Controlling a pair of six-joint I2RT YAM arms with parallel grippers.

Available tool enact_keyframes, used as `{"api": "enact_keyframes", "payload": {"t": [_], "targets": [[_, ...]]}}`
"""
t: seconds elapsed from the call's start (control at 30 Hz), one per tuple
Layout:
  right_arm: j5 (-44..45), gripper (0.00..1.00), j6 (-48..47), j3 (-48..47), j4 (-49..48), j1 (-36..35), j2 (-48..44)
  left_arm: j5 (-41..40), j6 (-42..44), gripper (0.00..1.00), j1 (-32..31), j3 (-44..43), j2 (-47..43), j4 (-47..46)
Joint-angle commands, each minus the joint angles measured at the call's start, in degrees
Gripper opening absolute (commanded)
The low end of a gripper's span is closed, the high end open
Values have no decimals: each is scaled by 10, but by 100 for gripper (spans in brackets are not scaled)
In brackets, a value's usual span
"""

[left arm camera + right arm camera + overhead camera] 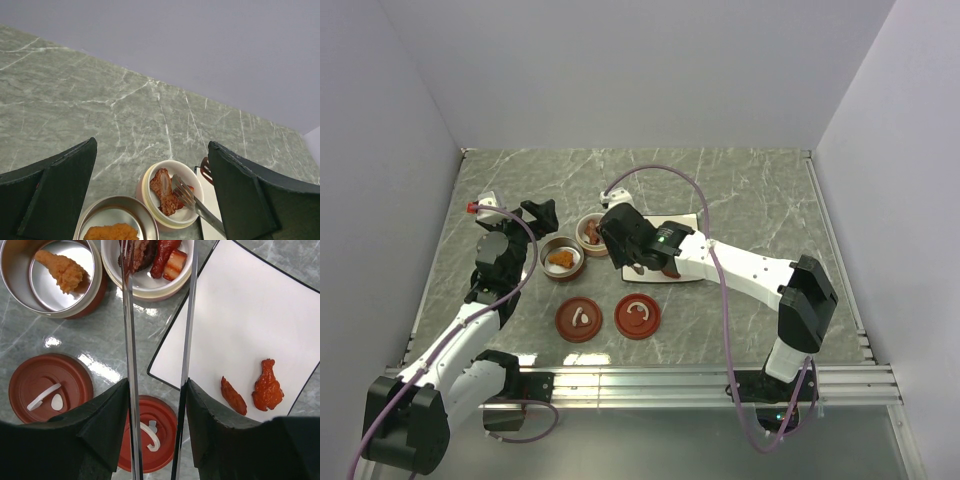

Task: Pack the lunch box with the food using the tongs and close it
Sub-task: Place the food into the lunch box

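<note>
Here, slender shiny metal tongs [129,340].

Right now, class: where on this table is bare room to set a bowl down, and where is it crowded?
Free: the table strip between back wall and the metal bowl and cream bowl; also right of the white plate. Crowded: the centre, around bowls, lids and plate.

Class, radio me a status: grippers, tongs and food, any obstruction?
Left gripper open, empty. Right gripper shut on tongs, tips spread at white bowl. Two food pieces on plate; lids off. Nothing in the way.
</note>
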State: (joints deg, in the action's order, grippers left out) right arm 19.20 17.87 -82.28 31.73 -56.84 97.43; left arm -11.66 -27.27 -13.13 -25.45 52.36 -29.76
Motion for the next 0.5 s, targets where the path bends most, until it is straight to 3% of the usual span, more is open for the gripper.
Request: {"api": "enact_keyframes", "payload": {"t": [0.0, 0.23, 0.47], "targets": [[10, 55, -6, -24, -24, 3, -9, 1, -2, 99, 3, -6, 2, -29], [36, 55, 9, 8, -18, 3, -57, 1, -2, 99, 3, -6, 2, -29], [64, 54, 55, 98, 2, 2, -131, 1, -2, 99, 3, -5, -1, -28]]}}
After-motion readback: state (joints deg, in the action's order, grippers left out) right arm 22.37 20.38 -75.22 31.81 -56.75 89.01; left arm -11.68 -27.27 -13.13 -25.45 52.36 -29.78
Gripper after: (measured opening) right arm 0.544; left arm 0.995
